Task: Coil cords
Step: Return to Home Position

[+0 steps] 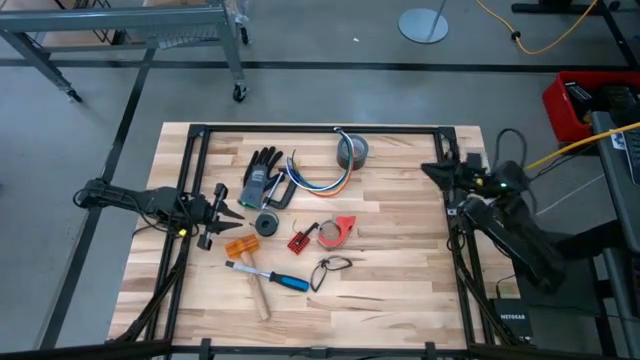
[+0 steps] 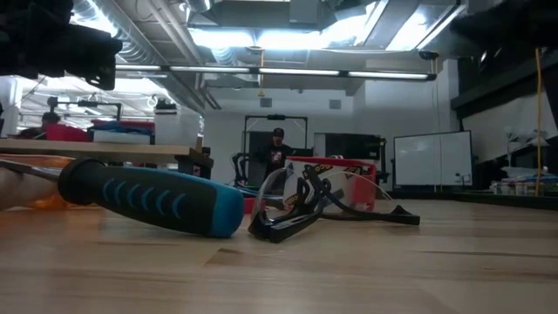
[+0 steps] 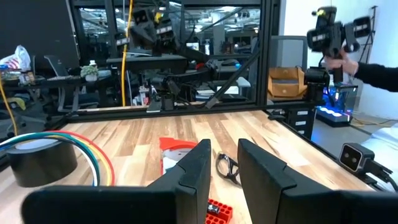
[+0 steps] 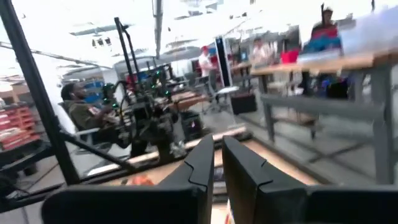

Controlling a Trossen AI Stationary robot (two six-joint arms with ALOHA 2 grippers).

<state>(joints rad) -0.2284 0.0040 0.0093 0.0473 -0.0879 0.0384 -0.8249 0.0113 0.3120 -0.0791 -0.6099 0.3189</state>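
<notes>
evidently the coiling looks unfinished; the step in hand seems to be moving the right arm out over the table.
high view: cords (image 1: 318, 181) lie in a loose arc near the worktop's (image 1: 400, 270) far edge, between glove (image 1: 262, 175) and tape roll (image 1: 352, 152); left gripper (image 1: 226, 210) by the left edge, spread and empty; right gripper (image 1: 437, 172) by the right edge. low view: tool handle (image 2: 148, 199) and glasses (image 2: 305, 205) on bare wood, a workshop and a person (image 2: 277, 144) behind. left wrist view: cords curve beside the tape roll. right wrist view: fingers nearly closed on nothing; next calls for the right gripper to open and come further in over the table, i judge.
</notes>
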